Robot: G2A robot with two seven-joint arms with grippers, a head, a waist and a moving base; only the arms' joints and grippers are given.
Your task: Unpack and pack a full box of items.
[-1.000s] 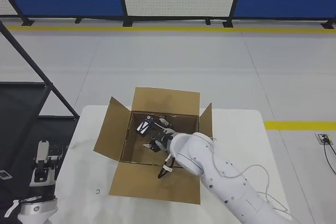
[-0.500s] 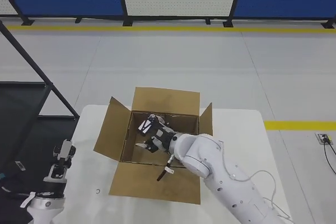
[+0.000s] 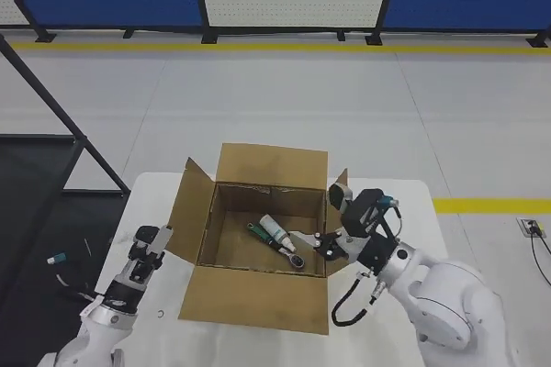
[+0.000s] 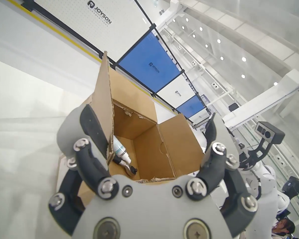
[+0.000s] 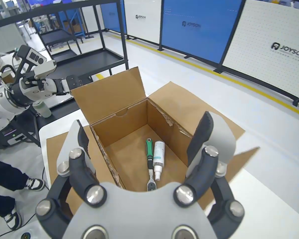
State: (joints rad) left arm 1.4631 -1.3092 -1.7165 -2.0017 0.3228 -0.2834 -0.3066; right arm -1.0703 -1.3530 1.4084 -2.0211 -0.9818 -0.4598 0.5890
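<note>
Box [image 3: 273,163]: middle of bench [image 3: 399,197], flaps spread, so contents are reachable.
Contents: ratchet [image 3: 280,248] beside spray bottle [image 3: 275,227] on its floor.
Right hand [image 5: 143,125]: 3 o'clock of box, wide open, empty.
Left hand [image 4: 149,116]: 9 o'clock, wide open, empty.

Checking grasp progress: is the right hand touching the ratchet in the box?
Apart. In the right wrist view the right hand is open up at the box rim, while the ratchet lies down on its floor, clear of both fingers.
</note>
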